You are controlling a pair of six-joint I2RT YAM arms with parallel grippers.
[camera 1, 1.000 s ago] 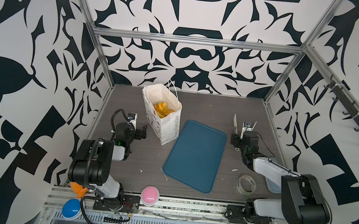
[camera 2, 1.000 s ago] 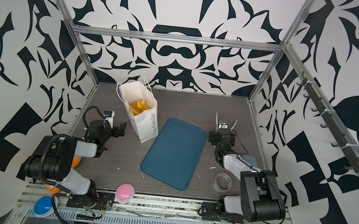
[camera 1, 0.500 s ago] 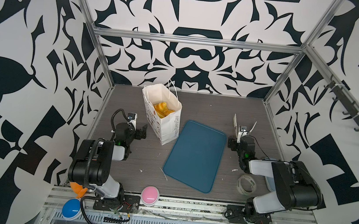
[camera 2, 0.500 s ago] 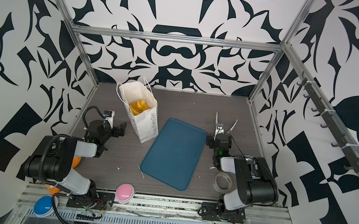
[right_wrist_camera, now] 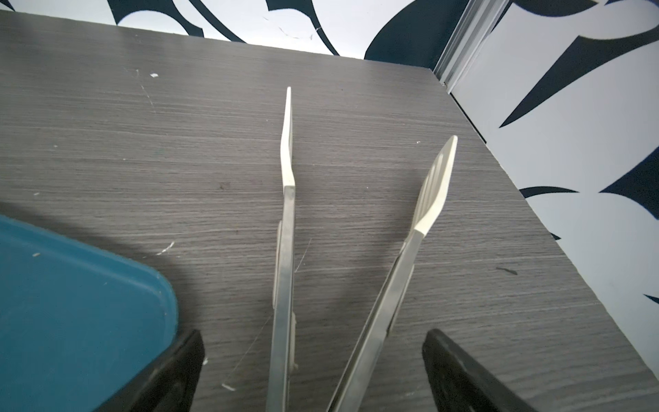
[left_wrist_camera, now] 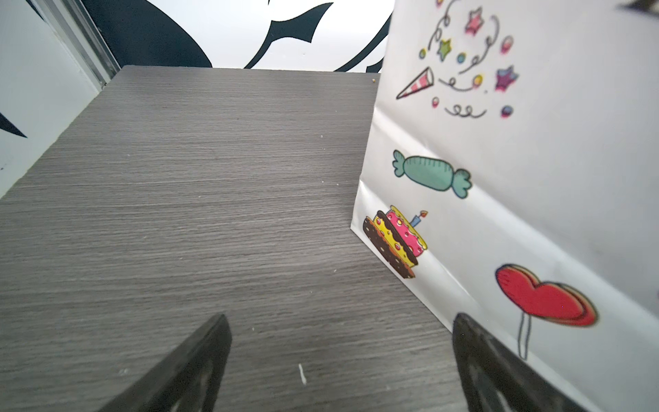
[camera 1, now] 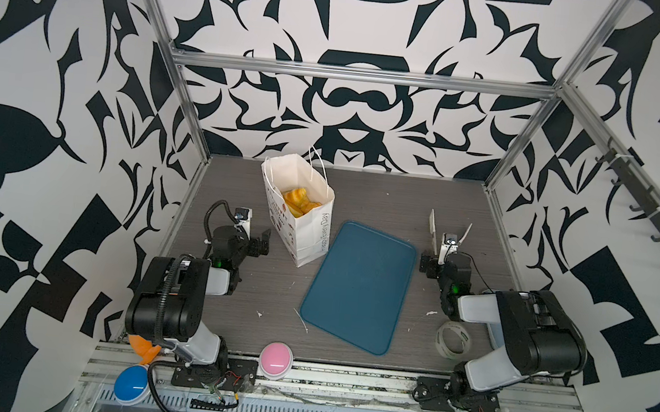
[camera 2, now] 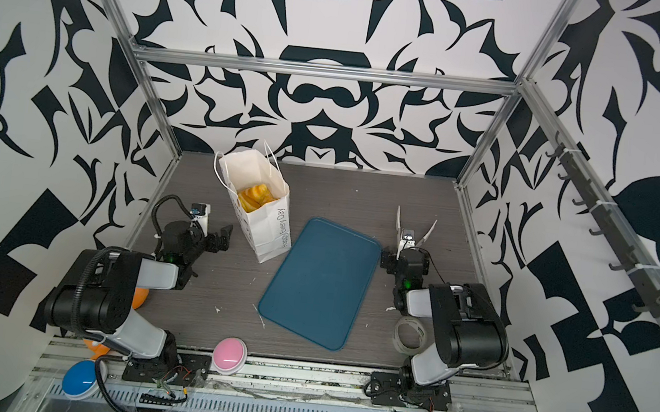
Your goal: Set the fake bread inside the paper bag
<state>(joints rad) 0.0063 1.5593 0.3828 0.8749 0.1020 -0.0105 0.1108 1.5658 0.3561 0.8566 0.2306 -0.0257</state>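
Here, a blue tray (camera 1: 359,285) lies flat in the middle of both top views, turned slightly askew. Only a few pale specks show on it in the right wrist view. A roll of clear tape (camera 1: 452,340) sits at the lower right, close to the right arm. A pink button (camera 1: 276,355) and a blue button (camera 1: 130,378) sit along the bottom rail. An orange object (camera 1: 144,348) shows at the lower left, mostly hidden by the left arm's base; what it is cannot be told. White scraps dot the grey surface (camera 1: 383,204).

Right of the tray, metal tongs (right_wrist_camera: 285,214) with pale tips lie on the surface, arms spread. They rest between the fingers of the right end effector (right_wrist_camera: 313,335). Its black fingers stand wide apart and clear of both tong arms where the wrist view shows them, so it grips nothing.

The left end effector (left_wrist_camera: 340,321) is also spread wide and holds nothing. It sits low over the surface, with one finger just beside the foot of the paper bag (camera 1: 308,234).

The bag stands upright, left of centre and just beside the tray's upper left corner; whether they touch cannot be told. Its mouth is open, and the fake bread (camera 1: 298,203) lies inside as a pile of golden-orange pieces too crowded to count.
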